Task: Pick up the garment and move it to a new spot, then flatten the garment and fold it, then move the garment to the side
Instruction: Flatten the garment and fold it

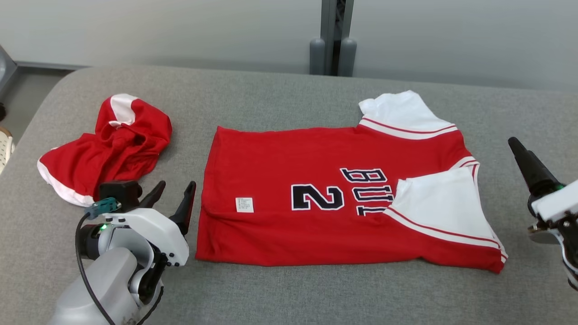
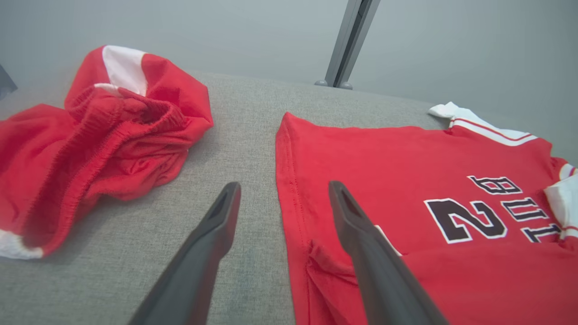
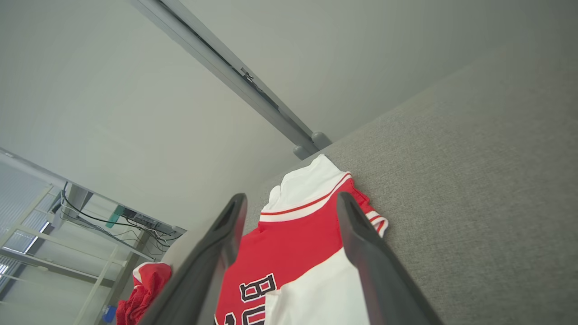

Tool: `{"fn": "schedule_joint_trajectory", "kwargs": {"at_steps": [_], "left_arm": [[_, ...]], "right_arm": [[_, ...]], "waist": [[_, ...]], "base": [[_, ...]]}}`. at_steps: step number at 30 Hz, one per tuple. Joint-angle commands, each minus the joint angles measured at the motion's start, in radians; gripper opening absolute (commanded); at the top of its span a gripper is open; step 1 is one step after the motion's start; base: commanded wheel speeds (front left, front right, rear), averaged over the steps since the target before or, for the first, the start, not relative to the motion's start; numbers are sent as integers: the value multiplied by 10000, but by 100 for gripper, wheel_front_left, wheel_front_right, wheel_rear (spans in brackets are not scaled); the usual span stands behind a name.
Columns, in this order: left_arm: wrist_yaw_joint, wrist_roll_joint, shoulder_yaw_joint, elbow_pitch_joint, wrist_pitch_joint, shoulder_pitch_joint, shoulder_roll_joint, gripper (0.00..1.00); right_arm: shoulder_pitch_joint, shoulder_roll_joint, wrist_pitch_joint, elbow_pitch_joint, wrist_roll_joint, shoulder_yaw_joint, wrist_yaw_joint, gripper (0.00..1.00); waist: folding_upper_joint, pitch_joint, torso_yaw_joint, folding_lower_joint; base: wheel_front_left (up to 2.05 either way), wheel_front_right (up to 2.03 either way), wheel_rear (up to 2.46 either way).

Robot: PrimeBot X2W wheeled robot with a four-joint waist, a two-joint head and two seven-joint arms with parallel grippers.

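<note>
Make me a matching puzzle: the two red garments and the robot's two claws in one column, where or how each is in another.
1. red cloth jersey printed with a 2
2. crumpled red-and-white cloth garment
3. left gripper
4. right gripper

A. open, beyond the white sleeves
B. bunched at the left of the grey table
C. laid out mid-table
D. open, beside the jersey's hem

Pairs: 1-C, 2-B, 3-D, 4-A

We see the left gripper (image 1: 177,185) as two long, dark, tapered fingers (image 1: 187,205) on a glossy white housing (image 1: 153,230) dotted with dark screws (image 1: 171,257) — a green light (image 1: 103,227), a teal connector (image 1: 103,207) and a black cable (image 1: 81,259) by the pale grey forearm (image 1: 99,289); the right gripper (image 3: 291,198) matches, white-cased.
</note>
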Motion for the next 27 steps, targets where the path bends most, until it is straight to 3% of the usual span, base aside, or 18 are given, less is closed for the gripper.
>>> {"fn": "schedule_joint_trajectory", "kwargs": {"at_steps": [1,4,7,12,18,22,27], "left_arm": [[97,3,115,-69,-196,104,4,100],[422,155,441,-223,-660,263,-21,100],[721,393,980,-603,-832,507,-136,100],[1214,1842,2910,-2182,-842,1834,-547,100],[1123,3791,4540,-3280,-848,3554,-1506,100],[872,4752,5345,-3285,-849,4278,-2108,100],[532,5354,5985,-2857,-850,4638,-2550,100]], "right_arm": [[215,-163,-495,-130,-489,113,23,100],[575,-285,-1697,-262,-1745,488,23,100],[860,-252,-2065,-60,-3167,381,23,100],[1950,910,-2066,-462,-6056,-1990,21,100],[3426,2425,-2062,-1199,-8245,-3942,21,100],[3931,3089,-2063,-1242,-8863,-4572,21,100],[4065,3460,-2063,-918,-8932,-4747,21,100]], "waist": [[0,-233,-40,0],[0,-523,-67,0],[0,-765,-94,0],[0,-1089,-205,0],[0,-1267,-312,0],[0,-1260,-371,0],[0,-1191,-365,0]], "base": [[0,0,0],[0,0,0],[0,0,0],[0,0,0],[0,0,0],[0,0,0],[0,0,0]]}}
